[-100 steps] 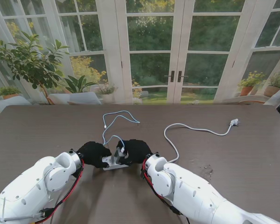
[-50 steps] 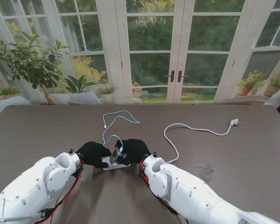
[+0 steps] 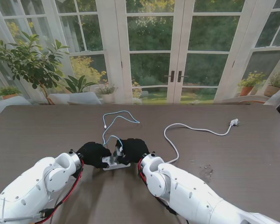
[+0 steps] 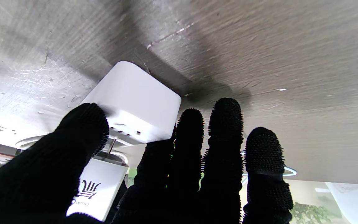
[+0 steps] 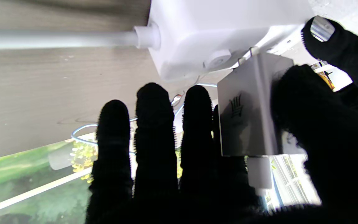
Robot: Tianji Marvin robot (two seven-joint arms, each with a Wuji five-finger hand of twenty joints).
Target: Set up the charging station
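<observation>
Item: two white arms, rising from the near corners of the stand view, both cut off by the lower edge. They are meeting near the middle of the dark wood-grain bench [image 3: 46, 126].

Item: left hand [image 3: 94, 154], black-gloved, lying against the left end of the white power strip [image 3: 113, 164]. In its wrist view the thumb and one finger [image 4: 154, 168] are touching the strip's rounded end [image 4: 135, 102]; the other three fingers are reaching past it over bare bench. The hold is looking like a light pinch.

Item: right hand [image 3: 133, 150], black-gloved, grasping a white charger block [image 5: 247, 115]. Thumb and fingers [image 5: 306, 124] are pressing its opposite faces. The block's metal prongs are sitting right at the strip's face [image 5: 210, 34]; how far they are seated is hard to make out. From the stand, the block is mostly hidden between the two hands.

Item: thin pale-blue cable [image 3: 113, 122], looping away from the hands toward the far side; its near end is plugged into the charger block at the right hand.

Item: thicker white cord [image 3: 177, 128], curving from beside the right forearm out to a plug [image 3: 234, 122] lying at the far right of the bench. Where it joins the strip is hidden in the stand view.

Item: glazed doors [image 3: 175, 51] and potted plant [image 3: 30, 60], standing beyond the bench.
</observation>
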